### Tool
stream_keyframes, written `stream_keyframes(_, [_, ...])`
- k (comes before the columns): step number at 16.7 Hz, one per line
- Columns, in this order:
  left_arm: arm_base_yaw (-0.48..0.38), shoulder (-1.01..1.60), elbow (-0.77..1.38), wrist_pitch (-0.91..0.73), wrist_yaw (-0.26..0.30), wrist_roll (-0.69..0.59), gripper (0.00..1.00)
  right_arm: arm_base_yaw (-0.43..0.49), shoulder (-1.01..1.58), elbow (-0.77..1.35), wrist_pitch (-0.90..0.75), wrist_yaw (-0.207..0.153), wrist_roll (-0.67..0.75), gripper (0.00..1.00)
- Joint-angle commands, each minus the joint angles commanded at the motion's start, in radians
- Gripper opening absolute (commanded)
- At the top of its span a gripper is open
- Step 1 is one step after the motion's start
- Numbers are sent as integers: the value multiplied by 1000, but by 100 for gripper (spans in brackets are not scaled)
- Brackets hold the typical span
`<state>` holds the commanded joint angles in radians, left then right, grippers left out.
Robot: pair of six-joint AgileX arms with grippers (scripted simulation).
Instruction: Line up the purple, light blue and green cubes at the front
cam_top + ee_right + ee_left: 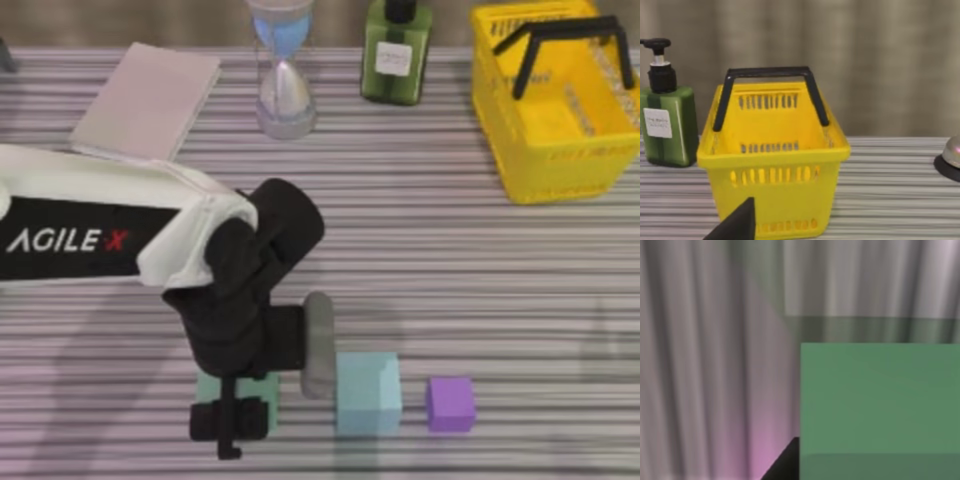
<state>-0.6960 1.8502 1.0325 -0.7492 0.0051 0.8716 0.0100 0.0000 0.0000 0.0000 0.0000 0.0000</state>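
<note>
A: Which step is this?

B: Seemingly the last placing. The left gripper [232, 420] stands over the green cube [262, 408] at the near edge, left of the light blue cube [368, 392] and purple cube [451, 403].

A: Fingers?

B: I cannot tell. Next comes letting go and lifting straight up.

A: The arm?

B: Reaching in from the left, wrist bent down.

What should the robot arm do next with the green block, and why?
Probably let go and lift straight up. The green cube already sits at the front beside the light blue cube, with the purple cube next along, so the row looks done. The left gripper is over the green cube; whether it is open or shut can't be seen.
</note>
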Motion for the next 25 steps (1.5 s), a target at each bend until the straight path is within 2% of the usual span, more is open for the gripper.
stream_keyframes(3, [0, 0, 0, 1, 0, 0, 0, 0, 0, 0, 0, 0, 0, 100])
stream_keyframes(16, [0, 0, 0, 1, 0, 0, 98, 0, 0, 0, 0, 0, 0, 100])
stream_keyframes(25, [1, -1, 0, 0, 0, 0, 100, 0, 0, 0, 0, 0, 0, 100])
